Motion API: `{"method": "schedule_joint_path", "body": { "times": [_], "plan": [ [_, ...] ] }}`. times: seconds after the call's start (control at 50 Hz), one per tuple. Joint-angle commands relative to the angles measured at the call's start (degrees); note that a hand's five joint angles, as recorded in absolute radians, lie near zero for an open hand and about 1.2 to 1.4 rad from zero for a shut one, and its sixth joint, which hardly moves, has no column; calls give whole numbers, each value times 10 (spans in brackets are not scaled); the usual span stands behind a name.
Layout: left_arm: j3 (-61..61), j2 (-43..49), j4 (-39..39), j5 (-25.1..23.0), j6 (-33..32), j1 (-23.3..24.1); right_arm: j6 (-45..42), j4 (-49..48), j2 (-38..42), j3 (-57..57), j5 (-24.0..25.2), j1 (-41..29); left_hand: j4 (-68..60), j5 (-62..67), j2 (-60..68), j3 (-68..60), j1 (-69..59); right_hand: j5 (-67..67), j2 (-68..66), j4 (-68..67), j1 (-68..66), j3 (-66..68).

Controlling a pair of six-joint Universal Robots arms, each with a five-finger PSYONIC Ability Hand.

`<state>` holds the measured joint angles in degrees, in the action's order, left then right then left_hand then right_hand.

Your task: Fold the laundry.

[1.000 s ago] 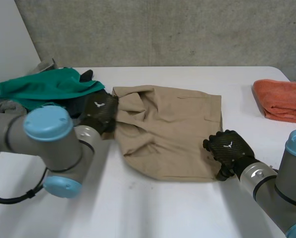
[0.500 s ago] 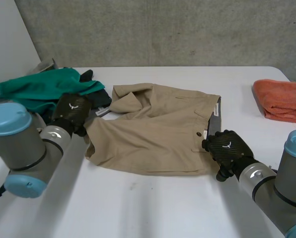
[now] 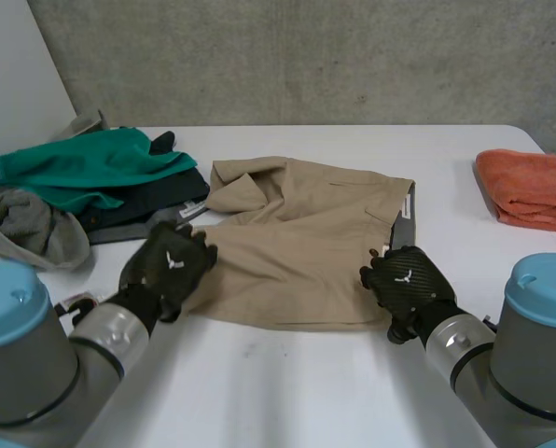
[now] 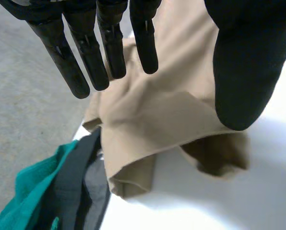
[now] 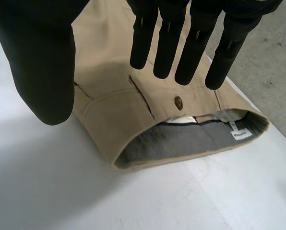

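Tan shorts (image 3: 297, 245) lie partly spread in the middle of the white table (image 3: 287, 392), waistband to the right, the far leg still rumpled. My left hand (image 3: 171, 266) hovers at their near left edge, by the leg hem. In the left wrist view that hand (image 4: 109, 43) is open, fingers straight and thumb apart, above the shorts' leg end (image 4: 157, 115), holding nothing. My right hand (image 3: 404, 285) is at the near right corner. The right wrist view has it (image 5: 167, 38) open over the waistband (image 5: 181, 141), beside the button (image 5: 179, 101).
At the back left lies a pile: a green cloth (image 3: 82, 163), a dark garment (image 3: 143, 207) and a grey cloth (image 3: 31, 226). The green cloth (image 4: 23, 201) and the dark garment (image 4: 80, 177) lie right beside the leg hem. A folded orange towel (image 3: 530, 187) sits at the right edge.
My left hand pulled the shorts' bunched leg end out to the left, let go and drew back toward the front. The near leg is now spread out, the far leg still rumpled. My right hand shifted slightly left.
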<state>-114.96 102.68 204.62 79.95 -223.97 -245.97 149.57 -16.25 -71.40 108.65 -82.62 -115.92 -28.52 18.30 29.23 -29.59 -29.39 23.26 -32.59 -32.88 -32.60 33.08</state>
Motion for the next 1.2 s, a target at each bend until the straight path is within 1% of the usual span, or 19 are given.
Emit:
{"method": "schedule_joint_path", "body": {
  "times": [0.02,0.16,0.24,0.26,0.28,0.44,0.6,0.62,0.68,0.72,0.84,0.9,0.92,0.98,1.06,1.08,1.14,1.16,1.2],
  "plan": [
    [-19,7,8,2,-37,6,-1,-12,33,-10,-3,-3,-37,40,30,-27,-29,53,-59,-56,-59,54],
    [-19,36,48,8,-43,-32,-10,-41,50,-15,-22,0,-39,41,32,-28,-30,104,-111,-108,-111,106],
    [-18,52,74,8,-43,-40,-10,-43,62,-22,-25,3,-49,51,42,-38,-40,262,-269,-266,-269,264],
    [-18,57,79,8,-43,-41,-10,-43,64,-25,-24,5,-57,60,50,-47,-49,413,-419,-416,-419,414],
    [-18,61,85,8,-43,-41,-10,-43,64,-26,-25,5,-62,65,55,-52,-54,467,-474,-471,-473,469],
    [-11,85,110,10,-45,-46,-10,-43,56,-22,-32,15,-86,88,79,-75,-77,467,-474,-471,-474,469],
    [-4,111,112,3,-43,-55,-9,-39,49,-20,-34,16,-266,268,259,-255,-257,467,-474,-471,-474,469],
    [-3,116,112,2,-43,-55,-9,-39,49,-20,-34,16,-328,330,321,-317,-319,467,-474,-471,-474,469],
    [1,120,112,2,-42,-55,-9,-36,48,-20,-36,16,-415,418,408,-405,-407,467,-474,-471,-474,469],
    [2,122,112,1,-42,-55,-8,-36,45,-21,-36,16,-514,517,507,-504,-506,467,-474,-471,-474,469],
    [-3,114,106,4,-41,-52,-11,-14,18,-26,-36,16,-515,517,508,-504,-506,467,-474,-471,-474,469],
    [-11,89,95,6,-39,-52,-22,38,-14,-32,-33,17,-515,517,508,-504,-506,467,-474,-471,-474,469],
    [-20,50,77,6,-35,-50,-28,53,-22,-34,-32,18,-515,517,508,-504,-506,467,-474,-471,-474,469],
    [-35,-3,31,7,-22,-43,-60,128,-60,-48,-30,30,-515,517,508,-504,-506,467,-474,-471,-474,469],
    [-39,-77,-77,8,39,-19,-107,231,-112,-63,-25,75,-515,517,508,-504,-506,467,-474,-471,-474,469],
    [-36,-105,-130,8,71,-5,-119,251,-121,-66,-25,85,-515,517,508,-504,-506,467,-474,-471,-474,469],
    [-31,-146,-214,7,116,14,-184,332,-144,-71,-25,112,-515,517,508,-504,-506,467,-474,-471,-474,469],
    [-26,-169,-270,6,143,22,-203,350,-149,-71,-25,119,-515,517,508,-504,-506,467,-474,-471,-474,469],
    [-24,-185,-319,5,168,28,-250,404,-162,-67,-25,132,-515,517,508,-504,-506,467,-474,-471,-474,469]
  ]
}}
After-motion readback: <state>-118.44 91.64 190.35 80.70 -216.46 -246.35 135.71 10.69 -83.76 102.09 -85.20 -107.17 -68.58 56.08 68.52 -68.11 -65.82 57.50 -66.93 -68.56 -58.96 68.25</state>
